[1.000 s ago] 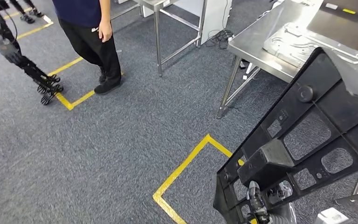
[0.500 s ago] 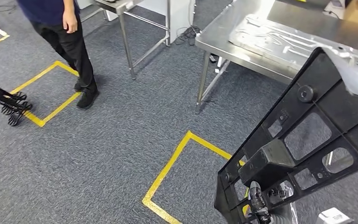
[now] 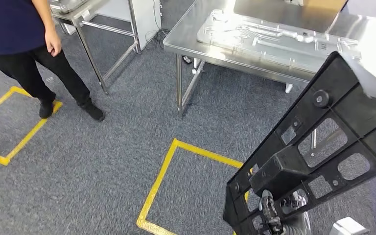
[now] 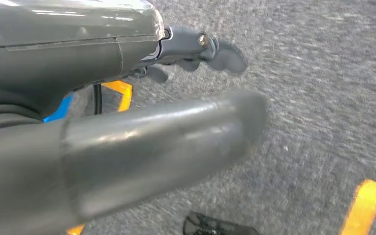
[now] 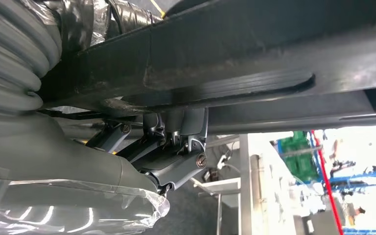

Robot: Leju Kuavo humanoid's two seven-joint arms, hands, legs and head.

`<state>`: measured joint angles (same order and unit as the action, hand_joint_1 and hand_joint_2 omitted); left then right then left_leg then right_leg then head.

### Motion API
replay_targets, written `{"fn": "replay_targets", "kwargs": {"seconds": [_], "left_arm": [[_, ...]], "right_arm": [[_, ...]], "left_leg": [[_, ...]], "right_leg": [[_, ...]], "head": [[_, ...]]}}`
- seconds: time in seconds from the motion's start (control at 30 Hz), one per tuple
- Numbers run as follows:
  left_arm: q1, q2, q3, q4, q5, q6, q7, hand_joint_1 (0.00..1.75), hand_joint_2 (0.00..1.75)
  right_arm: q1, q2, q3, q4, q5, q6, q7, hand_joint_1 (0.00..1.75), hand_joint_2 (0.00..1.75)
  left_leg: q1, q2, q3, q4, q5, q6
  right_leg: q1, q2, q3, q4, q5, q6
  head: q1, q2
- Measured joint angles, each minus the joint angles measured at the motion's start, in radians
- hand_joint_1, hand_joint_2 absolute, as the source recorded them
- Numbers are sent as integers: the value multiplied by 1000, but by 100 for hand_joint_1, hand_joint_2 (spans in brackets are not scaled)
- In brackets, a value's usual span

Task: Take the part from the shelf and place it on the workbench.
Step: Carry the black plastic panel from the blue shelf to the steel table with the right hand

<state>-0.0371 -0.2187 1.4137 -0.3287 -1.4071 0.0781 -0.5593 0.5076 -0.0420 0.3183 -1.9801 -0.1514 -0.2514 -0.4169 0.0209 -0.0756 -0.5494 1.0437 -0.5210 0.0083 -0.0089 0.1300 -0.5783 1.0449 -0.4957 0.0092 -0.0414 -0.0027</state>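
The large black moulded plastic frame part with cut-out windows (image 3: 318, 147) is off the shelf and carried at the robot's right side, tilted up and away from the body, its lower end near the right hand (image 3: 274, 215). In the right wrist view that hand's dark fingers (image 5: 176, 147) are clamped against the underside of the part's long black bar, which looks like a grip chosen to bear the weight from beneath while the frame leans outward, clear of the legs.

The left hand (image 4: 196, 49) hangs over the grey carpet floor (image 3: 103, 161), fingers loosely apart and holding nothing, presumably kept free for balance.

Ahead stands the stainless steel desk (image 3: 186, 36), bearing a flat silver stamped metal panel (image 3: 274, 36); the part is well apart from it, so the carry is underway and the placing is not yet done. Yellow tape lines (image 3: 161, 171) mark a square on the floor just before the desk, likely a standing spot. A person in dark trousers (image 3: 34, 68) stands to the left, well apart from the part
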Motion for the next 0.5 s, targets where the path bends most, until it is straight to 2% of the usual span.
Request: {"fn": "replay_targets", "kwargs": {"seconds": [0.03, 0.07, 0.1, 0.17, 0.2, 0.23, 0.27, 0.3, 0.33, 0.37, 0.4, 0.43, 0.5], "left_arm": [[1, 0, -1, 0, 0, -3, 0, 0, 0], [1, -1, -1, 0, -1, -4, 0, 0, 0], [1, -1, -2, -1, -4, -6, 1, 0, 0], [5, -3, -6, -1, -9, -5, 3, 0, 0], [9, -4, -8, -1, -12, -4, 4, 0, 0], [13, -5, -10, -1, -14, -4, 4, 0, 0], [15, -8, -12, -1, -17, -3, 5, 0, 0], [18, -11, -14, -2, -21, -2, 4, 0, 0], [19, -16, -16, -5, -26, -2, 4, 0, 0], [20, -22, -17, -9, -30, -2, 3, 0, 0], [21, -29, -18, -14, -33, -2, 2, 0, 0], [22, -34, -19, -18, -36, -3, 1, 0, 0], [24, -43, -19, -26, -39, -5, -1, 0, 0]], "right_arm": [[2, -2, 0, 0, -1, -1, -1, 175, 175], [5, -4, 0, -1, -1, -2, -2, 175, 175], [7, -5, 1, -2, -1, -3, -3, 175, 175], [5, -8, 1, -3, -1, -6, -4, 175, 175], [4, -9, 1, -4, -1, -7, -4, 175, 175], [4, -11, 1, -4, -2, -8, -4, 175, 175], [6, -12, 1, -4, -3, -10, -5, 175, 175], [8, -12, 1, -4, -4, -13, -6, 175, 175], [10, -12, 1, -4, -5, -16, -7, 175, 175], [11, -12, 1, -4, -6, -19, -8, 175, 175], [12, -12, 1, -5, -6, -22, -10, 175, 175], [13, -12, 1, -6, -6, -22, -11, 175, 175], [15, -13, 1, -9, -6, -22, -11, 175, 175]], "left_leg": [[0, 11, 1, -2, 1, 7], [1, 22, 4, -8, 4, 13], [3, 35, 6, -13, 7, 20], [3, 63, 10, -19, 8, 30], [2, 77, 11, -20, 7, 32], [1, 92, 11, -20, 5, 33], [0, 107, 13, -20, 2, 32], [0, 121, 16, -20, -1, 32], [0, 134, 21, -20, -4, 30], [-1, 145, 27, -20, -8, 29], [-2, 156, 32, -20, -12, 26], [-3, 165, 37, -21, -16, 22], [-5, 182, 44, -26, -21, 12]], "right_leg": [[-3, 9, -3, -2, 2, 6], [-3, 0, -5, 1, 0, 12], [-1, -23, -12, 17, -10, 17], [0, -91, -55, 107, -61, 27], [-1, -112, -88, 171, -92, 30], [-3, -121, -118, 228, -113, 33], [-5, -125, -135, 259, -116, 35], [-5, -128, -133, 252, -101, 34], [-5, -133, -111, 209, -69, 32], [-3, -144, -74, 140, -32, 28], [1, -162, -39, 75, -8, 21], [6, -177, -13, 25, 7, 14], [15, -187, 1, -7, 7, 0]], "head": [[0, 0], [0, 0], [1, 0], [3, 0], [4, 0], [4, 0], [4, 0], [4, 0], [4, 0], [4, 0], [4, 0], [4, 0], [4, 0]]}}
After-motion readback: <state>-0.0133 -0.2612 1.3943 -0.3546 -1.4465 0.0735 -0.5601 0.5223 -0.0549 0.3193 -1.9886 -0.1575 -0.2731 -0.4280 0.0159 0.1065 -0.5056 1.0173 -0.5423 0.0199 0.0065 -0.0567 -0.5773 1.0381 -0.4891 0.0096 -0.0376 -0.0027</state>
